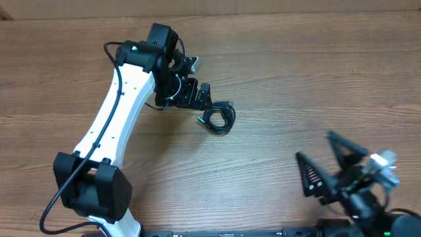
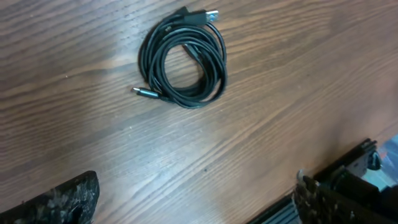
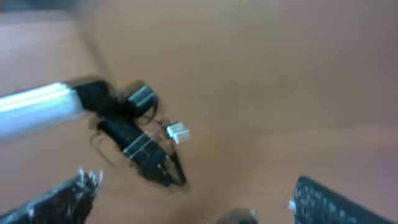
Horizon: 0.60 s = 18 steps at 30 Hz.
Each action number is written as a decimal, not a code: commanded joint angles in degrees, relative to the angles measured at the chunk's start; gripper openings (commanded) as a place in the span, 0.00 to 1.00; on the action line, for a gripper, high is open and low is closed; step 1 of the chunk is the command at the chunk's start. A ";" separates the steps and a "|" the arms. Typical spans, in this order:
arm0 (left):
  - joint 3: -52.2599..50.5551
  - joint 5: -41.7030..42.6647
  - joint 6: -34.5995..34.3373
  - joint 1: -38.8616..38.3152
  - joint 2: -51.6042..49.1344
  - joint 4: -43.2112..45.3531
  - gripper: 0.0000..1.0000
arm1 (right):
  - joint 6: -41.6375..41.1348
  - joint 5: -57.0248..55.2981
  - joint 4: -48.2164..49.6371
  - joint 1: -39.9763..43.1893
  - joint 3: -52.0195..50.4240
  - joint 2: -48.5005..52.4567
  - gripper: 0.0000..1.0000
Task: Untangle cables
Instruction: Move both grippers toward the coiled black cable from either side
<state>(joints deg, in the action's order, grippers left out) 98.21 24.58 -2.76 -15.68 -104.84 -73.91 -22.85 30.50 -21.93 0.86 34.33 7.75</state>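
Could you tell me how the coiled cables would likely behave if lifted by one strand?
Probably floppy: the cables are thin cords in a loose coil, so loops would likely sag and spill apart. They look light, so a push would likely slide the whole coil along the table. The free plug may dangle or snag.

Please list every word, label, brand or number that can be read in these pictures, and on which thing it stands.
None is readable. The cables show no print, the table bears no mark, and the right wrist view is too blurred to show any label on the left arm.
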 commanded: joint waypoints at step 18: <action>1.27 -14.21 -10.80 -0.04 -3.80 5.55 1.00 | -2.49 2.29 -29.70 -14.84 33.44 77.22 0.74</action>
<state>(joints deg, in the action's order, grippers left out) 98.26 17.32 -10.04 -15.66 -107.92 -68.07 -18.22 41.34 -53.74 -9.10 67.22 77.87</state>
